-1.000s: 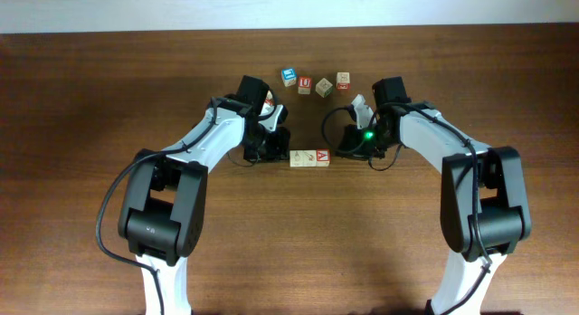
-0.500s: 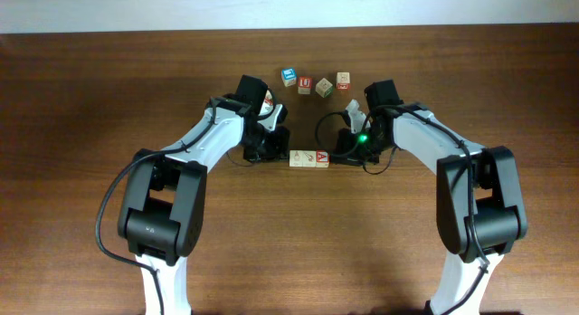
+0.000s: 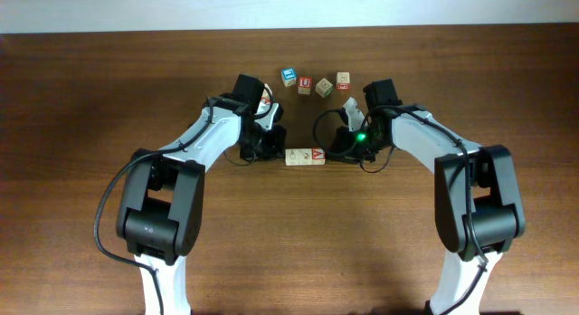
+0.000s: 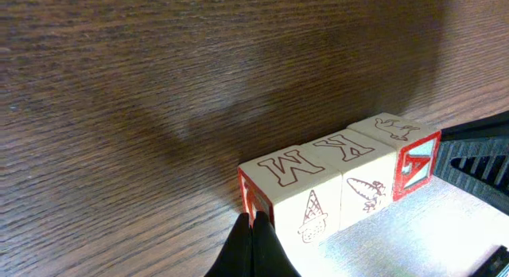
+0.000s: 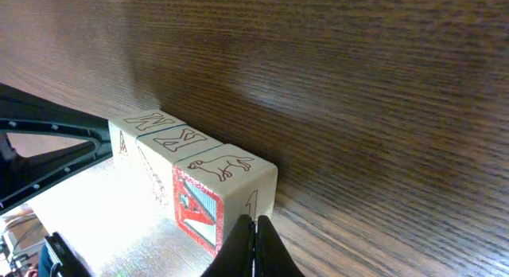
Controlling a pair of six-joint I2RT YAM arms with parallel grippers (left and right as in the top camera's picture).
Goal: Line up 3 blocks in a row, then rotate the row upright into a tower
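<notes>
Your two arms reach in from either side and meet at mid-counter (image 3: pixel 81 107), forearms angled inward and wrists tipped down. Your left hand (image 4: pixel 253 239) is pinched fully closed with nothing in it. Its tip is low at the counter, right at one end of the row of blocks (image 3: pixel 305 157); whether it touches that end face you cannot tell. Your right hand (image 5: pixel 254 243) is closed and empty too, with its tip at the opposite end.

The three blocks lie in one straight line between the hands, touching face to face. The M block (image 4: pixel 288 167) is nearest your left hand and the K block (image 4: pixel 348 148) is in the middle. The A block (image 4: pixel 402 146) is at the right-hand end, with an animal outline on its long side and a red A on top.

Beyond the row, toward the far edge, lie a blue cube (image 3: pixel 289 76), a U cube (image 3: pixel 305 83) and two pale cubes (image 3: pixel 324 87) (image 3: pixel 343 80), well apart from the row and between the two wrists.
</notes>
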